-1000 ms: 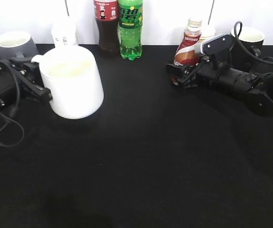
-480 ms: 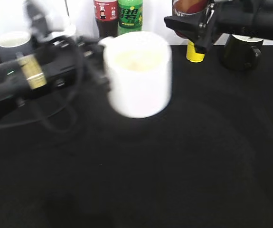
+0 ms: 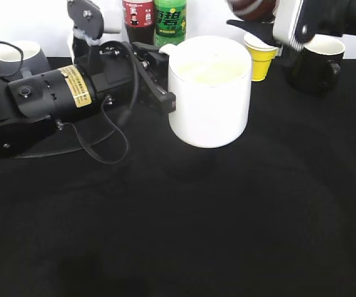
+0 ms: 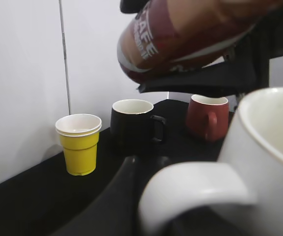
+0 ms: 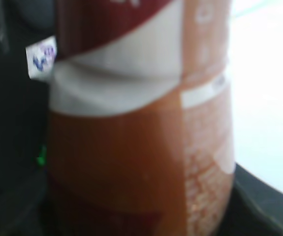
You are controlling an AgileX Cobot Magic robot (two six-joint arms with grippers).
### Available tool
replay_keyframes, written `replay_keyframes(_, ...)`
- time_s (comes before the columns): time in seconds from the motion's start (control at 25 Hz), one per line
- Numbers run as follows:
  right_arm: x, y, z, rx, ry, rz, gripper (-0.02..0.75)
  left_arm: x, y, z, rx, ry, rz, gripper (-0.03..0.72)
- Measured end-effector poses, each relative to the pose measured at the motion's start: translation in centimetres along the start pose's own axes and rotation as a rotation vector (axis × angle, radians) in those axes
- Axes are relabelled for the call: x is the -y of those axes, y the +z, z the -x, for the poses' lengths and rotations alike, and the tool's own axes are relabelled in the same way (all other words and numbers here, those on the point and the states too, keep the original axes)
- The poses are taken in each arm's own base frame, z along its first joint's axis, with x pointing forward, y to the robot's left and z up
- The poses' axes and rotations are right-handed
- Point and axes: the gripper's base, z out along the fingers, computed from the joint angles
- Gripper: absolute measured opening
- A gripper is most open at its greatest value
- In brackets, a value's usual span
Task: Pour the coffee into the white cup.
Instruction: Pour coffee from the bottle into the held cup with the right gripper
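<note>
Covering most of the view, black table (image 3: 227, 216); everything else sits along its 12 o'clock edge.

Left arm lies across from 9 o'clock, its left hand (image 3: 156, 83) clamped on the handle of the white cup (image 3: 210, 93). Cup upright at centre, mouth open to the top, looks empty inside. Judged: held there to steady it under the pour.

Coffee bottle (image 4: 180, 37) hangs tilted above the cup, at its 1 o'clock, label toward the left wrist camera. Right hand (image 3: 270, 25) closed on the bottle, gripping its body. No liquid seen falling; mouth of bottle not visible, so cap on or off unknown.

Behind: cola bottle (image 3: 138, 18), green bottle (image 3: 169, 20), grey mug (image 3: 21, 57) at 10 o'clock, black mug (image 3: 317, 62), red mug (image 4: 206, 117), yellow cup (image 3: 260, 59).
</note>
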Motion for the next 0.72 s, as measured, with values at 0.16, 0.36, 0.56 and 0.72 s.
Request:
replay_keyframes(0.16,0.00,0.00,-0.02,-0.002,-0.095,0.000,0.517,0.02,0.00,-0.02,-0.002,0.002,-0.003,0.071)
replay_keyframes(0.36,-0.01,0.00,-0.05,-0.005,-0.172,0.002,0.517,0.34,-0.01,-0.16,-0.017,0.032,-0.037,0.071)
replay_keyframes(0.56,-0.01,0.00,-0.06,-0.006,-0.241,0.002,0.517,0.35,-0.01,-0.16,-0.017,0.033,-0.039,0.071)
replay_keyframes(0.72,-0.01,0.00,-0.06,-0.006,-0.318,0.002,0.517,0.35,-0.01,-0.16,-0.017,0.033,-0.039,0.071)
